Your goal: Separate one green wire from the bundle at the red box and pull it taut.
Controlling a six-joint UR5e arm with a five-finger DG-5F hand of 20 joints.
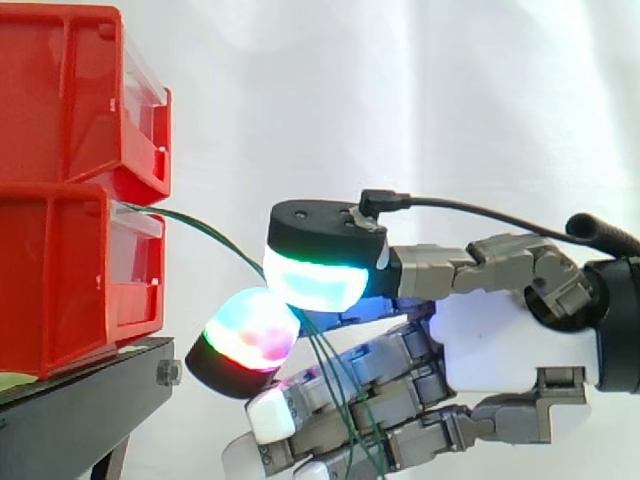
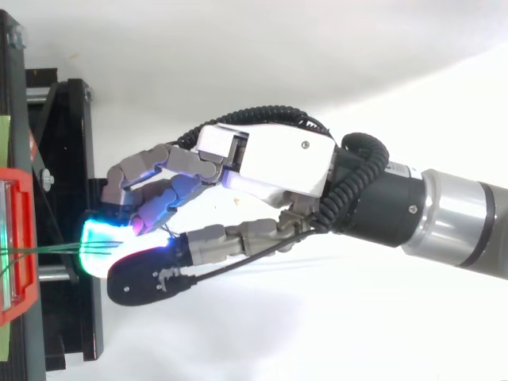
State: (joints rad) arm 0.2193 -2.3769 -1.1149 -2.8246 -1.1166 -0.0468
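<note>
Several green wires [image 1: 213, 236] leave the lower red bin [image 1: 60, 280] and slant down to the hand [image 1: 500, 350]. I see its thumb and finger pads [image 1: 315, 275] pinching them, with loose lengths hanging past the curled fingers.

Bins [image 1: 70, 200] cut off at left; wires [image 1: 200, 226] run off the bottom edge; contact, probably a pinch, hidden behind pads [image 1: 315, 278].

Hand [image 1: 515, 350] extended from right, fingers curled, thumb pad pinching green wire [image 1: 200, 226]
</note>
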